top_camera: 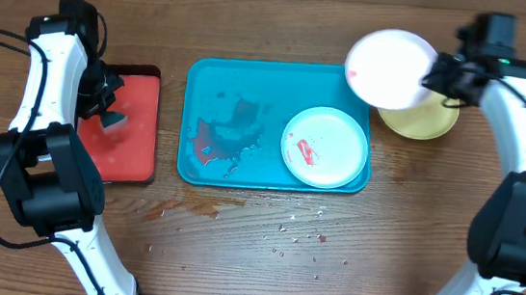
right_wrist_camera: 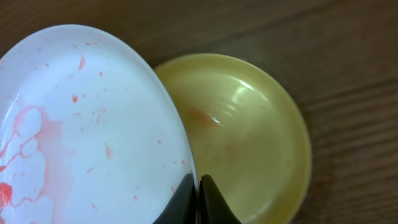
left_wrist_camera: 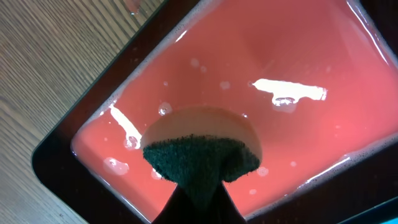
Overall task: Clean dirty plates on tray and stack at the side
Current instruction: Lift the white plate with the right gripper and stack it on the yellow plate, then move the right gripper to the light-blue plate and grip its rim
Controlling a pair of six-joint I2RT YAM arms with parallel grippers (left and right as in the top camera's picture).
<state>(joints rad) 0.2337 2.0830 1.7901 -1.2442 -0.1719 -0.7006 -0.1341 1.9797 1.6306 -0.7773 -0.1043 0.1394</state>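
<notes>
My right gripper (top_camera: 435, 72) is shut on the rim of the white plate (top_camera: 391, 69) and holds it tilted above the yellow-green plate (top_camera: 430, 123), which lies on the table right of the teal-blue tray (top_camera: 202, 74). In the right wrist view the white plate (right_wrist_camera: 81, 124) shows pale red smears and my fingers (right_wrist_camera: 198, 190) pinch its edge over the yellow-green plate (right_wrist_camera: 249, 130). The pale teal plate (top_camera: 325, 147) lies at the tray's right end with a red smear. My left gripper (top_camera: 111, 114) is shut on a sponge (left_wrist_camera: 202, 152) over the red tray (left_wrist_camera: 261, 56).
The red tray (top_camera: 134, 125) stands left of the teal-blue tray and holds pinkish water. Red sauce and water streaks (top_camera: 220, 139) lie on the teal-blue tray's left half. Droplets (top_camera: 293, 233) spot the wooden table in front of it.
</notes>
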